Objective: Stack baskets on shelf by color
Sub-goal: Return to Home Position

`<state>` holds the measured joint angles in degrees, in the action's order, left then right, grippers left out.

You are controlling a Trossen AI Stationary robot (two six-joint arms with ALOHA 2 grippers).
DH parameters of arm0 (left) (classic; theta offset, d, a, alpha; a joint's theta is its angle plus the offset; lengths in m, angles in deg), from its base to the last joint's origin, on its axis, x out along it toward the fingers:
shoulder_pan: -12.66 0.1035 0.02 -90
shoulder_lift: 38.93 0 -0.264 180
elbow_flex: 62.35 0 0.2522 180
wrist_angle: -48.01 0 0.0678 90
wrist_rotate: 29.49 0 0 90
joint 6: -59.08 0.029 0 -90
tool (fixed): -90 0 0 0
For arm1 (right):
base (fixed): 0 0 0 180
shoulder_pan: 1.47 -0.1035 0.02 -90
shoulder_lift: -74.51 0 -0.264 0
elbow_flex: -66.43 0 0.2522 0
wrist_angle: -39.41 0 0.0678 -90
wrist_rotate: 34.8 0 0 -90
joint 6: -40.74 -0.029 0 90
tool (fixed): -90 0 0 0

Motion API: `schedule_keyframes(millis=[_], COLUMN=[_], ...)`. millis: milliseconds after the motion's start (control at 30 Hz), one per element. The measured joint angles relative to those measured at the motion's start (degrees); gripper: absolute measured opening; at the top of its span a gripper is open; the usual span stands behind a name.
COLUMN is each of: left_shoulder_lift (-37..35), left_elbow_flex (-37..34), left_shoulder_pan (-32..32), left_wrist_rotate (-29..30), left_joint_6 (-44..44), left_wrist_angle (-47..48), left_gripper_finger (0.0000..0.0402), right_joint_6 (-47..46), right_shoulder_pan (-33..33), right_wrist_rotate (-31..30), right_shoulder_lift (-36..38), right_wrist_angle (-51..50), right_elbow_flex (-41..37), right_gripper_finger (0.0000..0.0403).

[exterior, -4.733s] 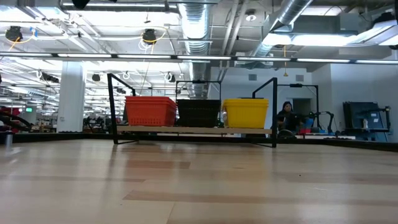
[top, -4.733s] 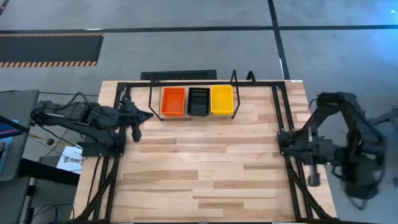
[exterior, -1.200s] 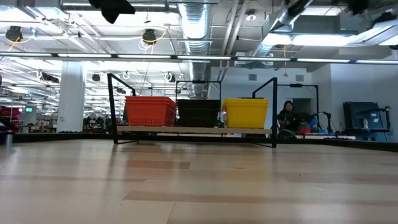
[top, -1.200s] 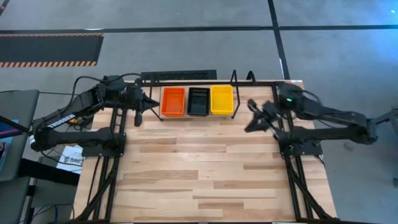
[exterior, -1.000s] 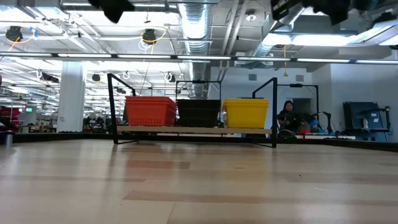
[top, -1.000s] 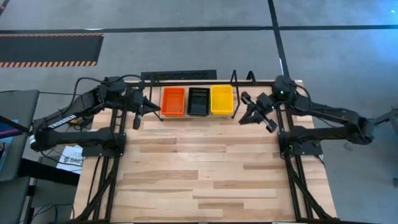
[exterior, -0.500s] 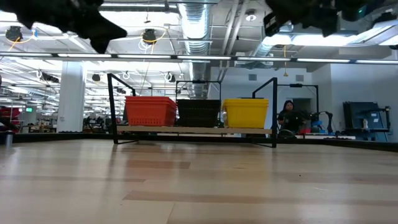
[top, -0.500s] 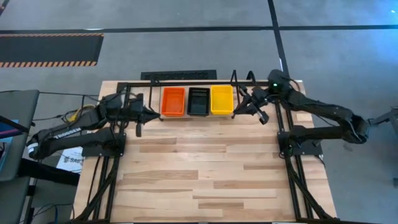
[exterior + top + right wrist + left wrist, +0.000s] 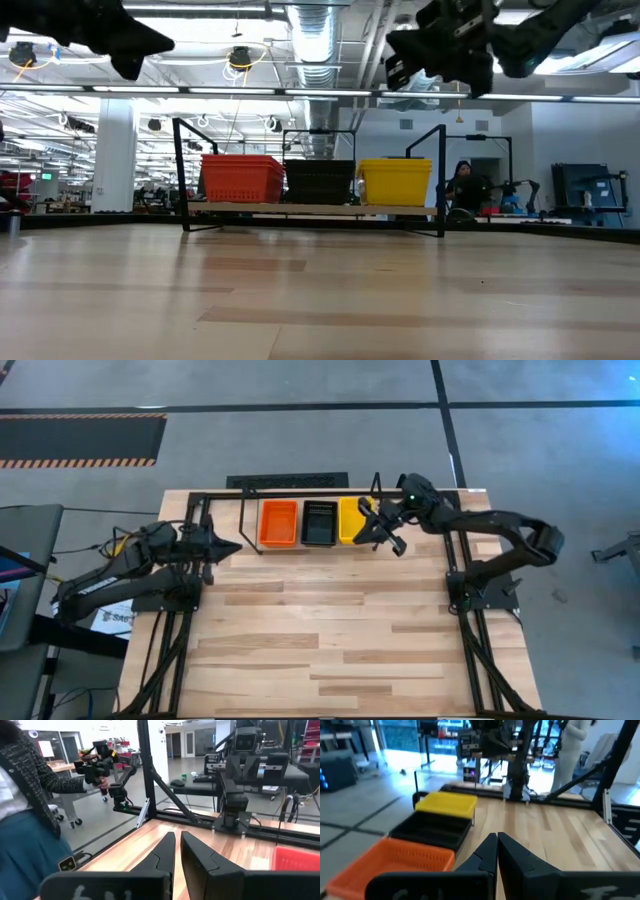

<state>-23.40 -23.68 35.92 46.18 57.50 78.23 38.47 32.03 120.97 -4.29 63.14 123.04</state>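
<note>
High view, shelf: The shelf (image 9: 243,520) stands at the far edge of the surface (image 9: 330,630). It carries orange baskets (image 9: 278,523) on the left, black baskets (image 9: 319,523) in the middle and yellow baskets (image 9: 348,516) on the right, side by side.
High view, claws: The left claw (image 9: 232,546) hangs just left of the shelf, pointing toward it. The right claw (image 9: 378,532) hangs over the right end of the yellow baskets and covers part of them.
High view, surface: Pale wood planks edged by a black frame (image 9: 220,494), with grey floor all around.
Low view, baskets: Only this view shows height. The three piles, one colour each, stand about level with one another on the shelf's rail.
Low view, claws: Both hang high above the surface, the left at far left and the right above the yellow pile.
Low view, room: An open hall with ceiling ducts and strip lights. A person (image 9: 462,187) is far behind, right of the shelf.
Left wrist view: The left claw's fingers are pressed together, with only a slit between them. Past them the three colours run in a row, orange nearest and yellow farthest.
Right wrist view: The right claw's fingers are slightly open. A red-orange basket corner shows at the picture's edge. Someone in a dark patterned jacket stands beside the surface.
</note>
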Motion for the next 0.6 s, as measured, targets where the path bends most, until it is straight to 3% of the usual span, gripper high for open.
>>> schedule_keyframes(millis=[167, 333, 467, 600], left_shoulder_lift=[-0.66, -0.67, -0.7, -0.7], left_elbow_flex=[0.0, 0.0, 0.0, 0.0], left_shoulder_pan=[-0.47, -1.73, -3.55, -5.28], left_wrist_rotate=[0.22, 0.69, 1.84, 5.82], left_joint_6=[-2.47, -4.78, -5.58, -5.82], left_wrist_angle=[5.08, 5.14, 4.11, 3.23], left_gripper_finger=[0.0, 0.0, 0.0, 0.0], right_joint_6=[-1.75, -2.75, 2.25, 14.47], right_shoulder_pan=[0.41, 3.89, 6.24, 4.49], right_wrist_rotate=[0.56, 6.87, 8.73, -1.13], right_shoulder_lift=[-1.97, 4.49, 14.32, 25.27], right_wrist_angle=[2.23, -1.6, -19.87, -44.45], right_elbow_flex=[0.0, 0.0, 0.0, -0.02], right_gripper_finger=[0.0051, 0.0051, 0.0051, 0.0051])
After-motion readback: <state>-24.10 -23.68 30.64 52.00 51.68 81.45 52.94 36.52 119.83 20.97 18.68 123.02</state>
